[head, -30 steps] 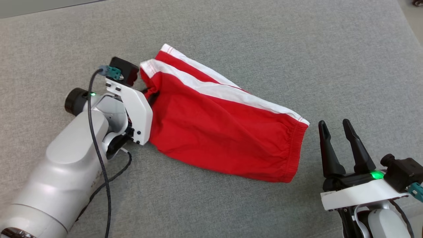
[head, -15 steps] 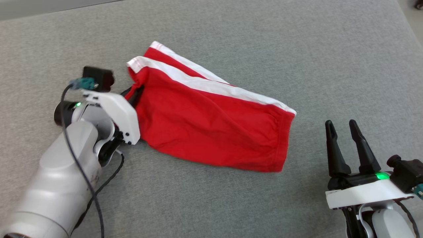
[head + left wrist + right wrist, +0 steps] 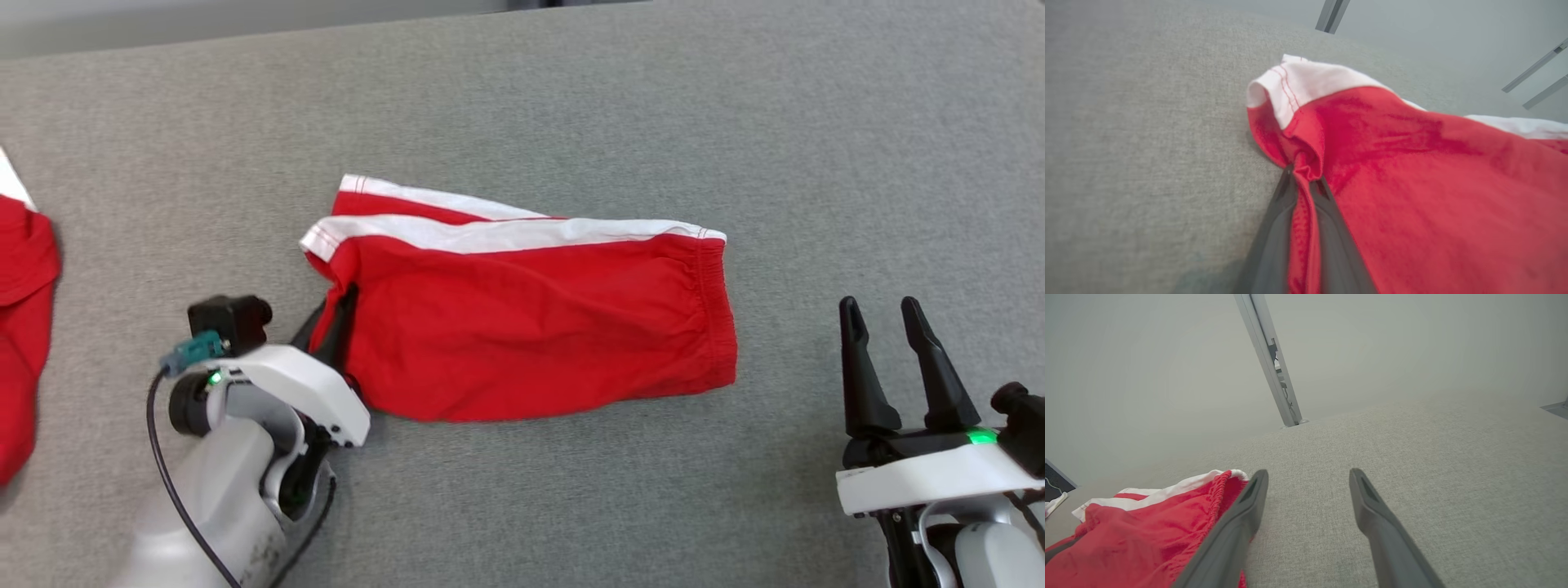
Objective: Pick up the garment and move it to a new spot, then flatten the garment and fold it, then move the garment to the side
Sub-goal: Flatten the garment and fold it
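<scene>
On the grey fabric surface (image 3: 571, 98), the red cotton shorts with white side stripes (image 3: 531, 327) lie flat; the left gripper (image 3: 1303, 177), nearly closed a second ago, now pinches their leg hem, while the right gripper (image 3: 880, 306) stays spread wide near the waistband
</scene>
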